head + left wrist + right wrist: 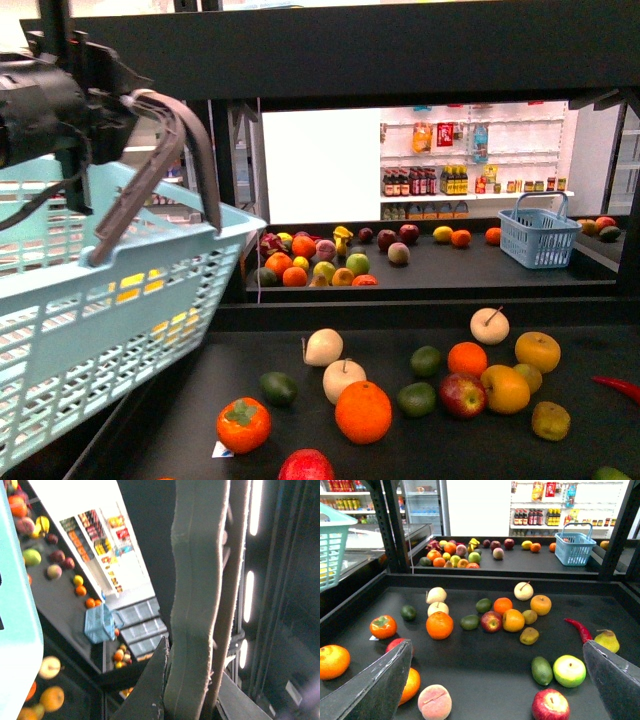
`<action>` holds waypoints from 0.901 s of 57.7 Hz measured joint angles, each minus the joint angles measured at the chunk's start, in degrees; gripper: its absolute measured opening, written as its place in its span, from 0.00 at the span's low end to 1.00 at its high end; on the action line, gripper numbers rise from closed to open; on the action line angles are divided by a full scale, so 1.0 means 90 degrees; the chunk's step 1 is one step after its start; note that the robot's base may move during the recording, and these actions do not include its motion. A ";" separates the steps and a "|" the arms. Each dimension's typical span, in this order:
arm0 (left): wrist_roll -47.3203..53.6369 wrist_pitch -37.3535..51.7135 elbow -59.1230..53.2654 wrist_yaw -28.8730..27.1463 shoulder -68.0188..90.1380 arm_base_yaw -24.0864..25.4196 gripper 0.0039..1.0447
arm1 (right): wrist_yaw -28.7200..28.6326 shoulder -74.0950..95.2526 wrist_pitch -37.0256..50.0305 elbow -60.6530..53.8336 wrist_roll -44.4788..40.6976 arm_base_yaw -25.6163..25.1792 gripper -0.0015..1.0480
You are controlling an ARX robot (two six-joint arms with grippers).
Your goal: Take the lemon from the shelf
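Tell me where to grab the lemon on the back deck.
Grip the lemon across its narrow middle, coming from above with the open right claw. It looks wider than tall on the shelf, and an orange sits close on its right, so place the fingers front and back.

Near deck count: three cream apples (523, 591) | three red apples (491, 621) | one chilli (579, 630) | one pear (606, 641) | one persimmon (383, 626)

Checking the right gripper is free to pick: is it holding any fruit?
No, in the right wrist view the right gripper is open, with only the black shelf deck between its fingers.
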 joint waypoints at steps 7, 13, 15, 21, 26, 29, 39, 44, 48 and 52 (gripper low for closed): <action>-0.0335 0.0486 0.0012 -0.0194 0.0277 0.0546 0.09 | 0.0000 0.0000 0.0002 0.0000 0.0000 0.0000 0.98; -0.0736 0.0911 0.0100 -0.0287 0.0627 0.0981 0.09 | 0.0000 0.0000 0.0000 0.0000 0.0000 0.0000 0.98; -0.0848 0.1054 0.0136 -0.0282 0.0729 0.1103 0.09 | 0.0000 0.0000 0.0000 0.0000 0.0000 0.0000 0.98; -0.1168 0.1511 0.0357 -0.0250 0.1069 0.1479 0.09 | 0.0000 -0.0002 0.0000 0.0000 0.0000 0.0000 0.98; -0.1348 0.1671 0.0559 -0.0223 0.1231 0.1661 0.09 | -0.0002 -0.0002 0.0000 0.0000 0.0000 0.0000 0.98; -0.1460 0.1766 0.0678 -0.0165 0.1326 0.1744 0.09 | 0.0000 -0.0002 0.0000 0.0000 0.0000 0.0000 0.98; -0.1739 0.1875 0.1061 0.0058 0.1688 0.1977 0.09 | 0.0000 -0.0002 0.0000 0.0000 0.0000 0.0000 0.98; -0.1885 0.1892 0.1205 0.0153 0.1892 0.2103 0.09 | 0.0000 -0.0002 0.0000 0.0000 0.0000 0.0000 0.98; -0.1974 0.1902 0.1285 0.0189 0.2038 0.2237 0.09 | 0.0000 -0.0002 0.0000 0.0000 0.0000 0.0000 0.98; -0.2047 0.1921 0.1353 0.0223 0.2164 0.2385 0.09 | 0.0000 -0.0002 0.0000 0.0000 0.0000 0.0000 0.98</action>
